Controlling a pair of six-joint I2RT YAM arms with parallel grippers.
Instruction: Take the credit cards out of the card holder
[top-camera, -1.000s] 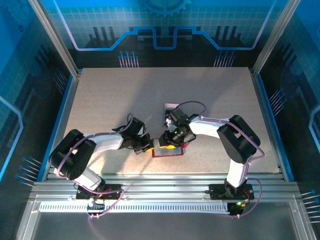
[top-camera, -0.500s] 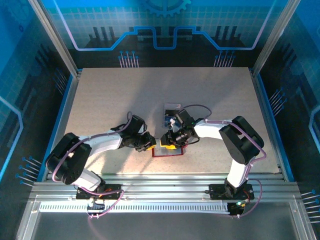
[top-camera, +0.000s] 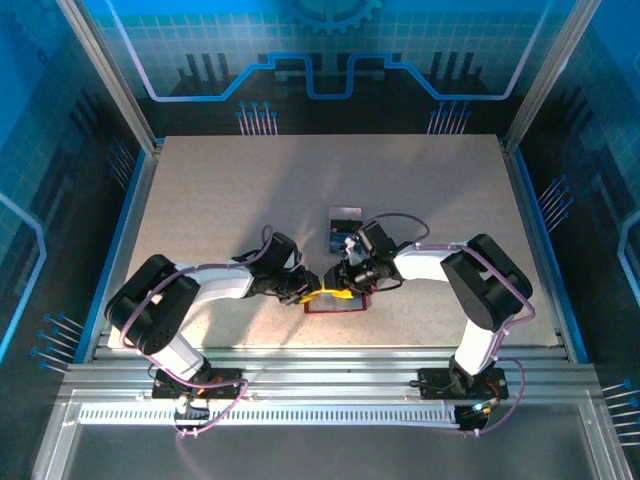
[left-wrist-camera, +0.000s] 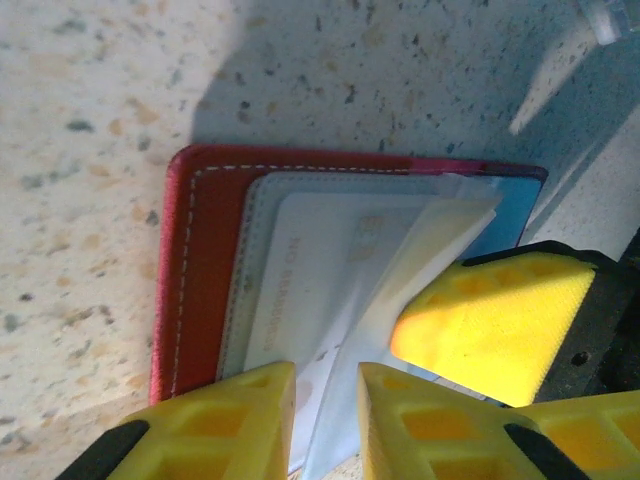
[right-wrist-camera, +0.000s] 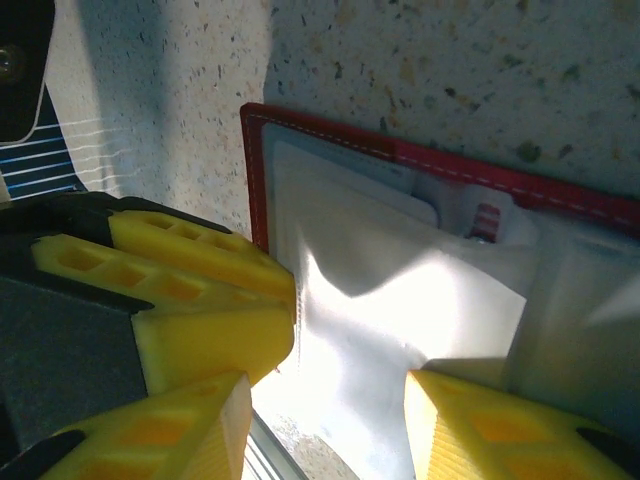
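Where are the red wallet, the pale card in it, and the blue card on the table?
Red wallet (left-wrist-camera: 200, 290): left wrist view, its stitched red border.
Pale card (left-wrist-camera: 315, 265): left wrist view, middle of its face.
Blue card (right-wrist-camera: 45, 160): right wrist view, its striped face.

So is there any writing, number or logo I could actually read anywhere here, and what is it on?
Nothing reads clearly.
Pale card in the red card holder: a row of raised characters runs sideways along it, too blurred to read.
Blue card lying on the table: white stripes, no legible lettering.
Back wall: gear and circuit graphics, no words.
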